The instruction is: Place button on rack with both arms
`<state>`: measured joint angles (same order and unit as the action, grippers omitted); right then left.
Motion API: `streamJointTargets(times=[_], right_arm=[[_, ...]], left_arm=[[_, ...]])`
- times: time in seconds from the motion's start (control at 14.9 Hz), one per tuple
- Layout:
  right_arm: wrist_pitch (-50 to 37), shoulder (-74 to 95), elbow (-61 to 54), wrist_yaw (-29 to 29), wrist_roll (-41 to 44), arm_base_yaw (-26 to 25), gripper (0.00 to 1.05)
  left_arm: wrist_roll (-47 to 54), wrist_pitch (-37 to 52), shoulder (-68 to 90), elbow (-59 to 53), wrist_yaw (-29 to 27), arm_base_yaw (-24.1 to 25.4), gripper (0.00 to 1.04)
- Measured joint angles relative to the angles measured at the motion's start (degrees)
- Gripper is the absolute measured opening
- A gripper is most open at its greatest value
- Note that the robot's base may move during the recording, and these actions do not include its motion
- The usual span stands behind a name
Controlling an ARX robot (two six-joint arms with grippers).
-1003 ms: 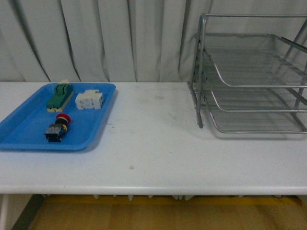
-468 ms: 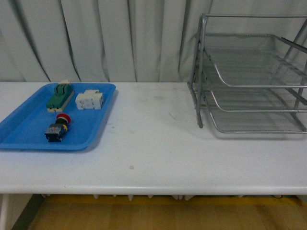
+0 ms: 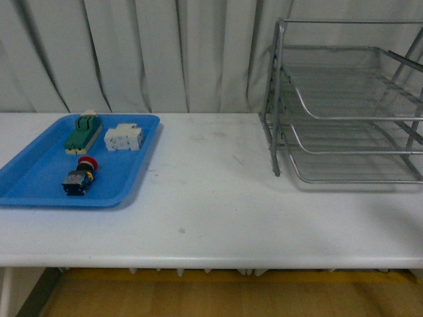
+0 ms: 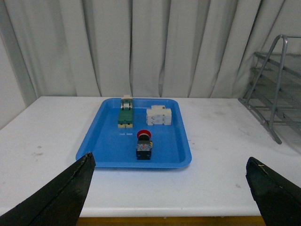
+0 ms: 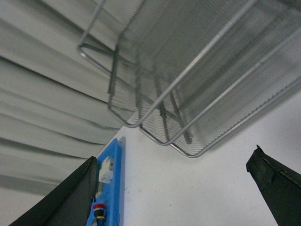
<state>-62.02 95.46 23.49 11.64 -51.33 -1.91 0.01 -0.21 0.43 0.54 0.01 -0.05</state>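
Observation:
The button point(image 3: 80, 177), with red cap, yellow collar and dark body, lies on its side in the blue tray point(image 3: 39, 191) at the table's left. It also shows in the left wrist view point(image 4: 143, 145) and at the edge of the right wrist view point(image 5: 97, 209). The silver wire rack point(image 3: 344, 105) stands at the right, also in the right wrist view point(image 5: 188, 70) and the left wrist view point(image 4: 275, 94). Neither arm shows in the front view. My left gripper point(image 4: 171, 197) is open, back from the tray near the table's front edge. My right gripper point(image 5: 174, 188) is open, beside the rack.
The blue tray also holds a green-and-cream switch block point(image 3: 82, 132) and a white rectangular block point(image 3: 124, 138). White table point(image 3: 211, 198) with its front edge near me. Grey curtain point(image 3: 132, 53) behind.

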Motion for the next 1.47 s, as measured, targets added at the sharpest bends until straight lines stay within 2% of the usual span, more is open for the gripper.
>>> streamJointTargets(times=[0.27,0.87,1.07,1.34,1.4,1.47], right_arm=[[-0.9,17.3,10.6,-1.2,-8.5,2.6,0.98],[6.9,29.9,28.6,-1.5,-9.9,2.7,0.98],[7.7,34.8,35.1,-2.8,-13.5,2.7,0.63],[-0.2,35.9,31.1,-3.5,-17.9,3.1,0.16],[-2.8,34.8,28.1,-3.2,-21.6,3.1,0.09],[-6.4,34.4,24.5,-2.7,-24.7,3.1,0.07]], left_arm=[[0.0,0.0,0.0,0.0,0.0,0.0,0.98],[0.0,0.0,0.0,0.0,0.0,0.0,0.98],[0.0,0.0,0.0,0.0,0.0,0.0,0.98],[0.0,0.0,0.0,0.0,0.0,0.0,0.98],[0.0,0.0,0.0,0.0,0.0,0.0,0.98],[0.0,0.0,0.0,0.0,0.0,0.0,0.98]])
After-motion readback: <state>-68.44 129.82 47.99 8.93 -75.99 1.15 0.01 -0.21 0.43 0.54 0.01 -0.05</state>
